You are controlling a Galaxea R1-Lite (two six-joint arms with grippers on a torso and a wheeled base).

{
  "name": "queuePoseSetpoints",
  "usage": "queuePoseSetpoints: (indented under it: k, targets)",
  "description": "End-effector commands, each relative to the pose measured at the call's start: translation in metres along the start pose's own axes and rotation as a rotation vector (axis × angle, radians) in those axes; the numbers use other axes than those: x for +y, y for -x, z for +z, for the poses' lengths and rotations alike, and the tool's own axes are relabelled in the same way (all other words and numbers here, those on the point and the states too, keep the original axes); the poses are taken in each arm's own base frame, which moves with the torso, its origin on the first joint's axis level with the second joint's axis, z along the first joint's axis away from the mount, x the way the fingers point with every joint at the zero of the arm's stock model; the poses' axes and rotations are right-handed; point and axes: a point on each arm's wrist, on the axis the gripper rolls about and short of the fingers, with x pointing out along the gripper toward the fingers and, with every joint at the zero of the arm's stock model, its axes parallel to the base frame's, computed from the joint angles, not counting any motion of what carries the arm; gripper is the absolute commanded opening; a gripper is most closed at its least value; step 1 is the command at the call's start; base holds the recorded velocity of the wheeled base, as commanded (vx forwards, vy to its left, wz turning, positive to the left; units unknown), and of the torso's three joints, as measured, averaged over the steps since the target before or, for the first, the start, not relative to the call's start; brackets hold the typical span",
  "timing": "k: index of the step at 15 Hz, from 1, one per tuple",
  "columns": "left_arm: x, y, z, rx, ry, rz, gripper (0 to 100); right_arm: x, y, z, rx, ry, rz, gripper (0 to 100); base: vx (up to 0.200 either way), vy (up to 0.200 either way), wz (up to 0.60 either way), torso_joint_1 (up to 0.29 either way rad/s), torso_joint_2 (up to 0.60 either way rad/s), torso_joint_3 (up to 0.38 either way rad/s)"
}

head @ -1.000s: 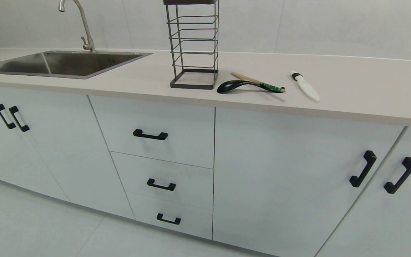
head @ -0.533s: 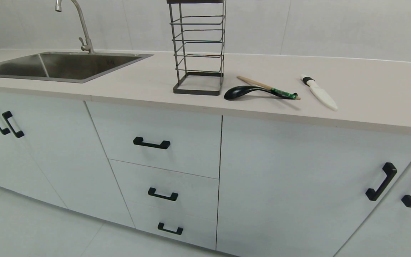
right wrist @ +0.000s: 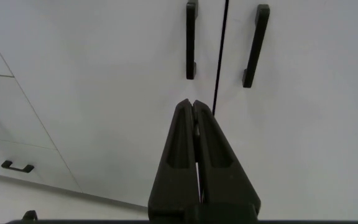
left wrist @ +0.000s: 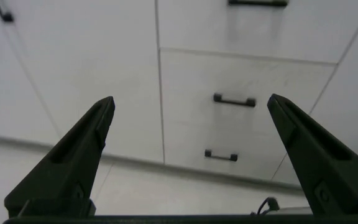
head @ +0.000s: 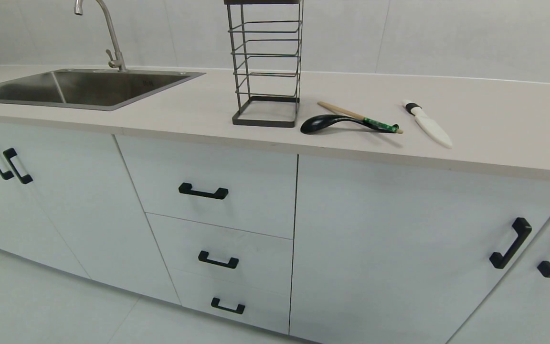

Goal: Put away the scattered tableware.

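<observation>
The black spoon (head: 325, 123) lies on the countertop (head: 494, 138) right of the frame's centre, its bowl just beside the base of the wire rack (head: 265, 62) and its handle running right. There it meets the green end of the wooden chopsticks (head: 358, 117), which slant from upper left to lower right. Farther right, and apart from them, lies the white knife (head: 428, 124) with a black band near its upper end. A sink (head: 79, 88) and faucet (head: 105, 31) fill the upper left. Both grippers are down at the cabinet fronts, well apart from the tableware above. The left gripper (left wrist: 191, 101) points at the lower drawer handles (left wrist: 234, 101) with its fingers spread wide and nothing between them. The right gripper (right wrist: 192, 102) points toward a pair of upright door handles (right wrist: 191, 40), its fingers pressed together and holding nothing.
</observation>
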Motion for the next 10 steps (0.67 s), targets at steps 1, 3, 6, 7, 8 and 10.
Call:
queuePoseSetpoints:
  k: [1, 3, 6, 7, 8, 10]
  targets:
    - [-0.001, 0.004, 0.020, -0.141, 0.000, -0.041, 100, 0.000, 0.000, 0.000, 0.002, 0.000, 0.000, 0, 0.000, 0.000, 0.00, 0.000, 0.00, 0.000]
    - [-0.005, 0.018, 0.075, -0.367, 0.008, -0.128, 100, 0.000, 0.000, 0.000, 0.002, 0.000, 0.000, 0, 0.000, 0.000, 0.00, 0.000, 0.00, 0.000]
    - [-0.006, 0.009, 0.055, -0.219, 0.000, -0.211, 100, 0.000, 0.000, 0.000, 0.002, 0.000, 0.002, 0, 0.000, 0.000, 0.00, 0.000, 0.00, 0.000]
    - [-0.006, 0.008, 0.055, -0.213, -0.006, -0.232, 100, 0.000, 0.000, 0.000, 0.004, 0.000, 0.003, 0, 0.000, 0.000, 0.00, 0.000, 0.00, 0.000]
    - [-0.006, 0.008, 0.055, -0.211, -0.037, -0.248, 100, 0.000, 0.000, 0.000, 0.002, 0.000, 0.003, 0, 0.000, 0.000, 0.00, 0.000, 0.00, 0.000]
    - [-0.006, 0.008, 0.057, -0.218, -0.093, -0.248, 100, 0.000, 0.000, 0.000, 0.002, 0.000, 0.003, 0, 0.000, 0.000, 0.00, 0.000, 0.00, 0.000]
